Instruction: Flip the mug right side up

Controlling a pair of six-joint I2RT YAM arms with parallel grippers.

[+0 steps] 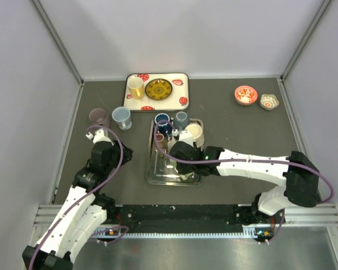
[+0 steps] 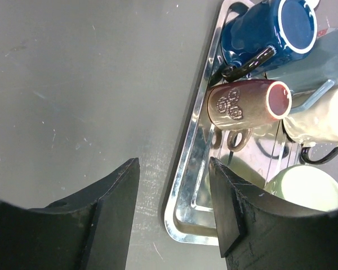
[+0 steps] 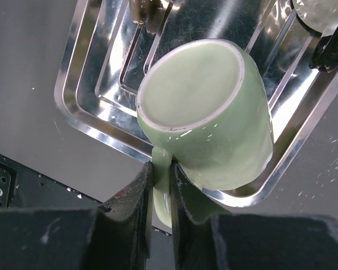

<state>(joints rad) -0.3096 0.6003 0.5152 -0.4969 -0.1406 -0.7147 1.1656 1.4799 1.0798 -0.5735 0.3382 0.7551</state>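
The right gripper (image 3: 161, 175) has its jaws clamped on the handle of the pale green ceramic mug (image 3: 214, 112) over the shiny steel tray (image 3: 81, 109), while the left gripper (image 2: 173, 166) holds its jaws apart, empty.

Two trays are counted: a strawberry tray (image 1: 172, 97) and a metal tray (image 1: 158, 177). Five mugs are counted at the latter: blue mug (image 1: 162, 120), brown mug (image 2: 242, 104), grey mug (image 1: 181, 118), cream mug (image 1: 194, 132), green mug (image 3: 208, 124). Elsewhere one yellow mug (image 1: 136, 87), one plate (image 1: 158, 89), a blue cup (image 1: 121, 117), a purplish cup (image 1: 98, 116), a red bowl (image 1: 245, 94) and a white bowl (image 1: 268, 101) are seen
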